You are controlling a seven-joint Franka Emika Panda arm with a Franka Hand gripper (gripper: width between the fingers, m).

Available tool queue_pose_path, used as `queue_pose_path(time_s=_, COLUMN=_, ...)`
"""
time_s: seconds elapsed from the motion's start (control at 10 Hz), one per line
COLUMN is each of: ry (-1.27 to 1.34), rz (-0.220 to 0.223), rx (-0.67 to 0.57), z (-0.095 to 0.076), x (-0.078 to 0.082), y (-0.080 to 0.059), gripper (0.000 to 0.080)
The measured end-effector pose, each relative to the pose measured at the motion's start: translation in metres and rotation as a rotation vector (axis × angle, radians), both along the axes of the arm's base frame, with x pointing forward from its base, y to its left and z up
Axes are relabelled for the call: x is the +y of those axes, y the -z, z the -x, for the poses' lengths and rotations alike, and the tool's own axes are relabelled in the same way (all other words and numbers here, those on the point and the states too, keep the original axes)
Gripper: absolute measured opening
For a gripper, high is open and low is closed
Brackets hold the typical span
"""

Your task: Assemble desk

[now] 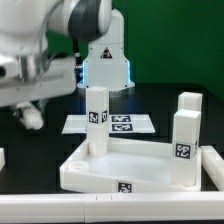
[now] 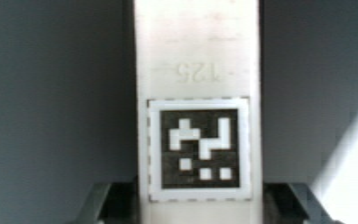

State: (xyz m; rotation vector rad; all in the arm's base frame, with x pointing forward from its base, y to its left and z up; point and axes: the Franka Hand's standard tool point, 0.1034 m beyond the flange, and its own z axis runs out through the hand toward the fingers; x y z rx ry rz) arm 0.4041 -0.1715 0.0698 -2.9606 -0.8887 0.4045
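A dull green wall closes the back of the room, and a black desk (image 1: 40, 140) carries everything under even light. At the exterior view's left the glossy white robot arm (image 1: 50, 60) reaches down low over the desk. Its tool (image 2: 202, 205) shows most clearly in the wrist view, where the dark fingers (image 2: 119, 203) sit against both sides of a white plastic square-post leg (image 2: 197, 60), just below its black-and-white tag, with no gap visible. It looks closed on that leg.

Further right, the wide white plastic rimmed top (image 1: 110, 172) lies near the front of the desk. An upright tagged post (image 1: 97, 112) stands at its far left corner. Behind it the marker board (image 1: 133, 124) lies flat, with the robot's base farther back. At the exterior view's right, a second tagged post (image 1: 186, 137) stands on the top's near right part, and a third post (image 1: 190, 100) rises just behind it.

The step in hand looks like picking up the fourth leg. Next, the grip must be firm and square, then the leg lifted, carried to the free corner hole, held upright, seated and turned home. The free corner hole is the near left one.
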Motion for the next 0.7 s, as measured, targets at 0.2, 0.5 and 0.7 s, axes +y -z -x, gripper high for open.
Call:
queue_pose_path(time_s=0.2, ry=-0.165, rz=-0.047, rx=-0.004, z=0.007, x=-0.004, y=0.001, gripper=0.0284)
queue_pose_path(time_s=0.5, ry=-0.355, rz=-0.093, rx=0.007, z=0.007, x=-0.005, y=0.001, gripper=0.0285)
queue_pose_path(time_s=0.7, ry=-0.596, rz=-0.168, rx=0.008, z=0.005, x=0.011, y=0.004, gripper=0.0285)
